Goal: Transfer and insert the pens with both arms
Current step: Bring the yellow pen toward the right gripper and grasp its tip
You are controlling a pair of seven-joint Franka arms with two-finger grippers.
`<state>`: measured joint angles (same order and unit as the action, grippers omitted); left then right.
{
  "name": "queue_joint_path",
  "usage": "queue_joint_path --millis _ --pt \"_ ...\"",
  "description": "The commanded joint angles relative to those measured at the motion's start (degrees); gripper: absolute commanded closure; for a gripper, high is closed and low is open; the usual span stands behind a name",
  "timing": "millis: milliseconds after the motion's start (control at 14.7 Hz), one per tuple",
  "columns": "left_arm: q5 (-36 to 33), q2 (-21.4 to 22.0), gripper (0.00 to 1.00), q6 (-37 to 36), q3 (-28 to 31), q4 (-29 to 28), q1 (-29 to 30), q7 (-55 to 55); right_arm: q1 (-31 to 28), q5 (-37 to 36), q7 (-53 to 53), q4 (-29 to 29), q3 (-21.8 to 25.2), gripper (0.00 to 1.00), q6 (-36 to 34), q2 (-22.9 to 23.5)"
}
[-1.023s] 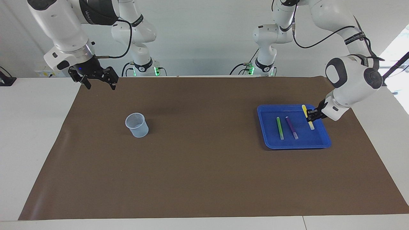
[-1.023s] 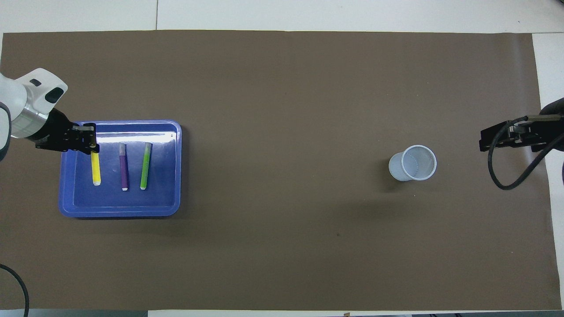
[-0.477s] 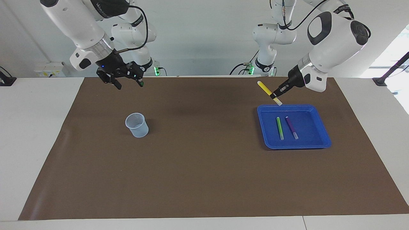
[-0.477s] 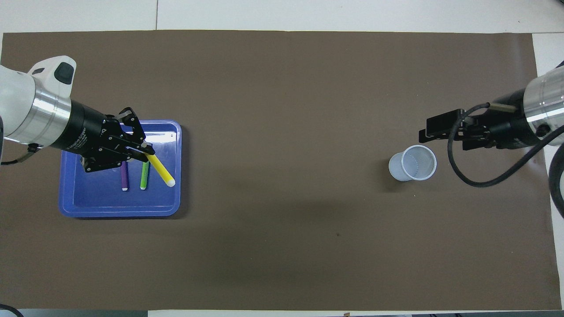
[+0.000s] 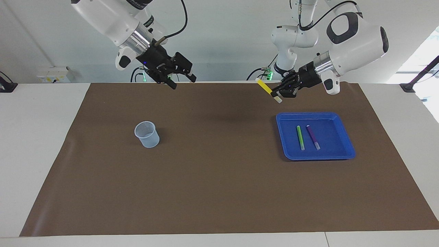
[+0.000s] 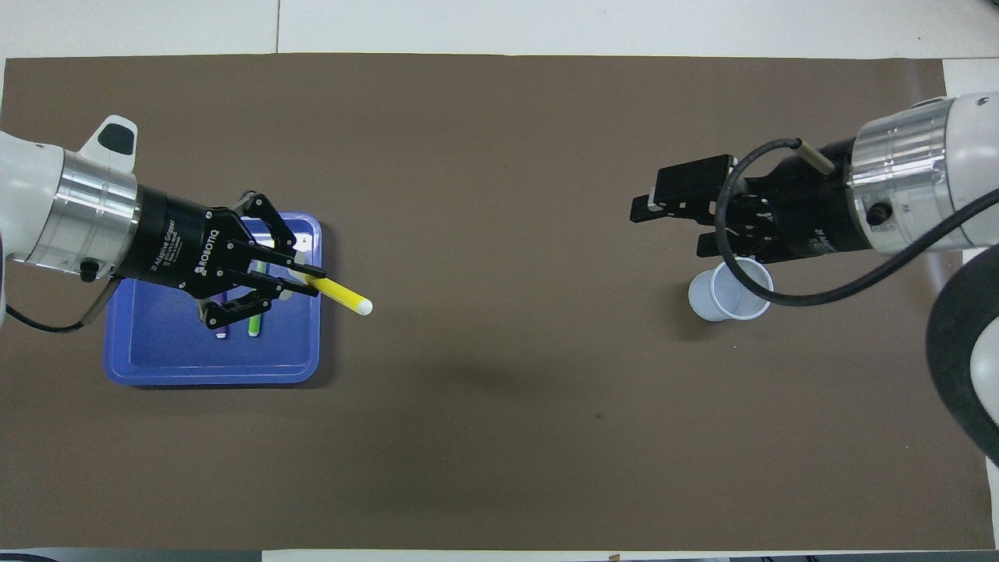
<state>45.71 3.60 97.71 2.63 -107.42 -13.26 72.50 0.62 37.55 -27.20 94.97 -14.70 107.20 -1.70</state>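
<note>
I am holding the yellow pen clenched in the left tool above the table; the right tool is hanging released, raised.

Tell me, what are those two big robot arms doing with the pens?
The left pincer holds the yellow pen up in the air, clear of the blue tray. The green pen and purple pen lie in that tray. The right pincer hangs open in the air, holding nothing. The pale cup stands toward the right arm's end, no pens in it.
</note>
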Motion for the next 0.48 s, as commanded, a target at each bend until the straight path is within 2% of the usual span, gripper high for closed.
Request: queue_joint_path --millis 0,273,409 --pt "4.29 3.96 1.00 5.19 0.01 -5.61 -1.41 7.89 -0.62 1.65 -3.90 3.72 -5.67 0.00 9.04 -1.02" --pt "5.62 4.75 1.00 12.22 0.10 -8.06 -6.23 17.92 -0.53 1.65 -6.19 4.61 -10.60 0.00 14.17 0.20" --pt "7.28 5.54 1.00 14.61 0.10 -9.91 -7.12 18.29 -0.53 1.56 -8.03 4.61 -13.06 0.00 17.68 1.86"
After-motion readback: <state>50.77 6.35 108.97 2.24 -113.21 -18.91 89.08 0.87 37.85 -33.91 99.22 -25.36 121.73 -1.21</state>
